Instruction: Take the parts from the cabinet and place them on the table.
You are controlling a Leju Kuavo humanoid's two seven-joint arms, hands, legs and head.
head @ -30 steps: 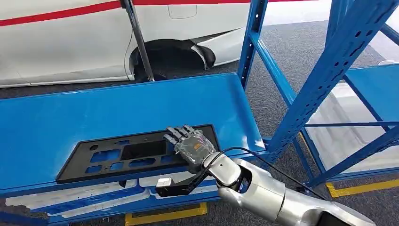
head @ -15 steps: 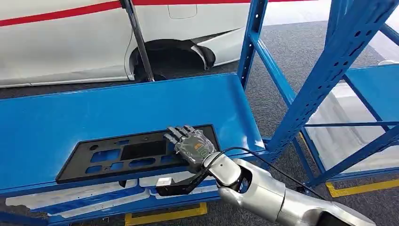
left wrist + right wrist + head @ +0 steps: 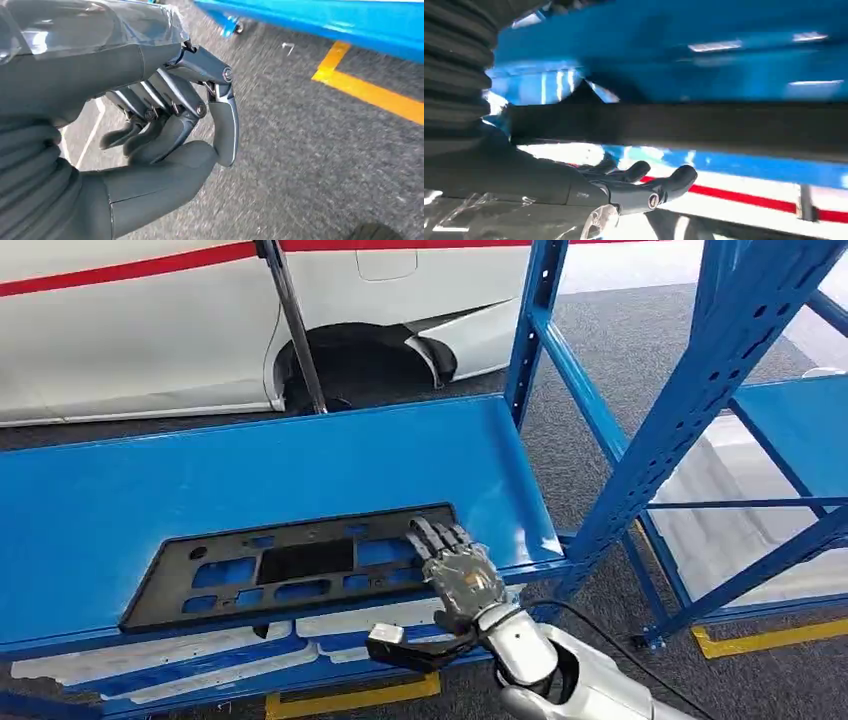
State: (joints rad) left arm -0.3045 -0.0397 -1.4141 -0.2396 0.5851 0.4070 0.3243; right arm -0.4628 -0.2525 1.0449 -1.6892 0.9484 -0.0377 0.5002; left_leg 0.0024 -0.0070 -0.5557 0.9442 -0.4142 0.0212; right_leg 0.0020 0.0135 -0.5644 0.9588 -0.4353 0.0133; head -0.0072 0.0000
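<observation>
Blue steel racking stands in front of you, its shelf (image 3: 300,455) a flat blue deck, with grey carpet and yellow floor tape below and a white car body with a red stripe (image 3: 120,320) behind it. On that shelf lies the part you want — a flat black plastic plate (image 3: 290,565) with cut-out windows, close to the front lip, its long axis running along the shelf edge from left to right.

Your right hand (image 3: 455,565) is over the plate's right-hand end, fingers extended forward and resting on or just above its top face; the thumb seems to hang below the shelf's front lip, though the right wrist view is too blurred to show a closed grasp. So you hold nothing yet. Most of the plate stretches away to the left of that hand.

Your left hand (image 3: 165,115) hangs low over the carpet, fingers curled in and empty — well away from the shelf, so the right hand is the nearer one.
</observation>
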